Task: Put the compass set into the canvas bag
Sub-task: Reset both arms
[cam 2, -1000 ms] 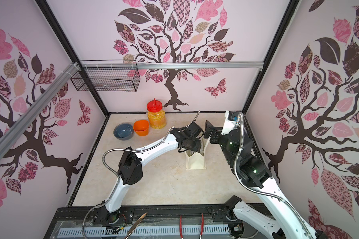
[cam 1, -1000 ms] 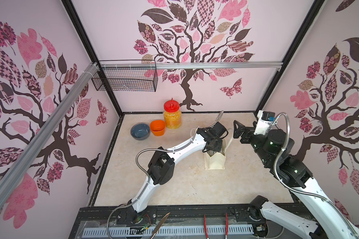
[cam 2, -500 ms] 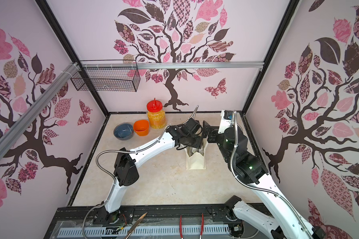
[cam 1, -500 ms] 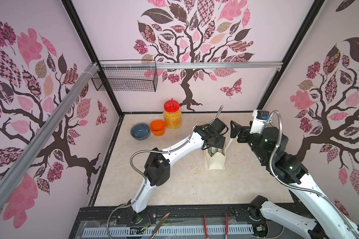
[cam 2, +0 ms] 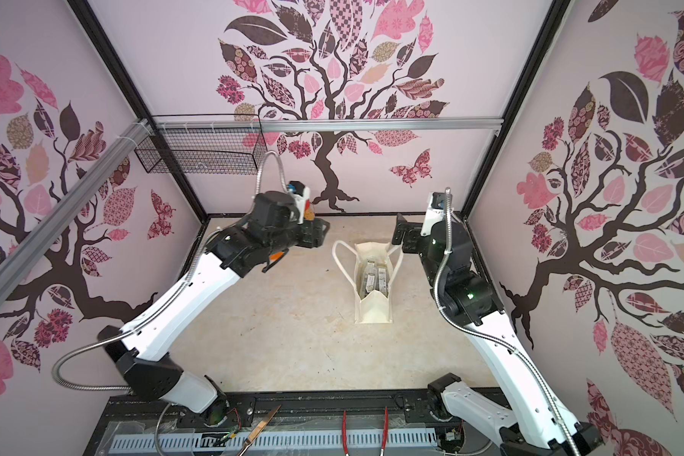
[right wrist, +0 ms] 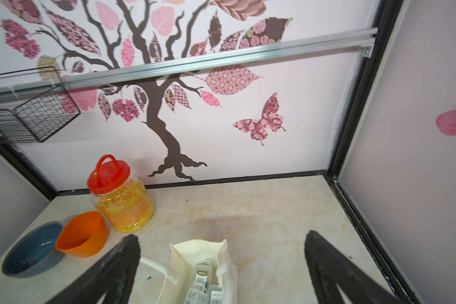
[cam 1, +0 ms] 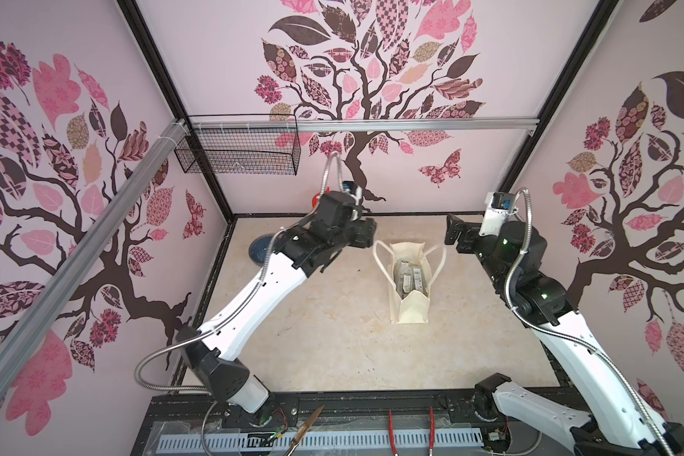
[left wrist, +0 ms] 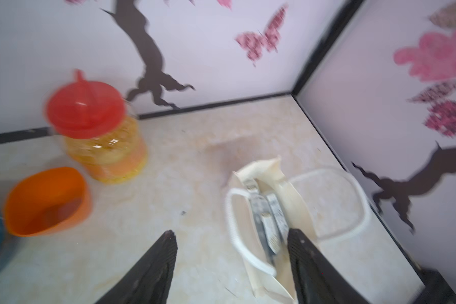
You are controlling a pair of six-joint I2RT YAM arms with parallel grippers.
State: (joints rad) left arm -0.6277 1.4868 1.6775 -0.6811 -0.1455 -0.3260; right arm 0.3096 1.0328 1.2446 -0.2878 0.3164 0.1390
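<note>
left claw (left wrist: 232,233) agape — beside canvas bag (cam 1: 409,307)

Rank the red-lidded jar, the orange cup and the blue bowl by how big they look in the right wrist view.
1. red-lidded jar: clearly the largest, being both tall and wide.
2. blue bowl and orange cup: these look nearly alike. The bowl spreads slightly wider, but the cup covers part of its rim, so I won't rank them.

Pale pink walls (cam 1: 222,59) printed with brown-and-pink tree decals (cam 1: 357,158) are enclosing a beige marbled tabletop (cam 1: 332,335). A black wire mesh basket (cam 1: 237,154) is hanging from a silver aluminium rail (cam 1: 411,124) on the back wall; below the basket, the tabletop is lying evenly lit.
</note>
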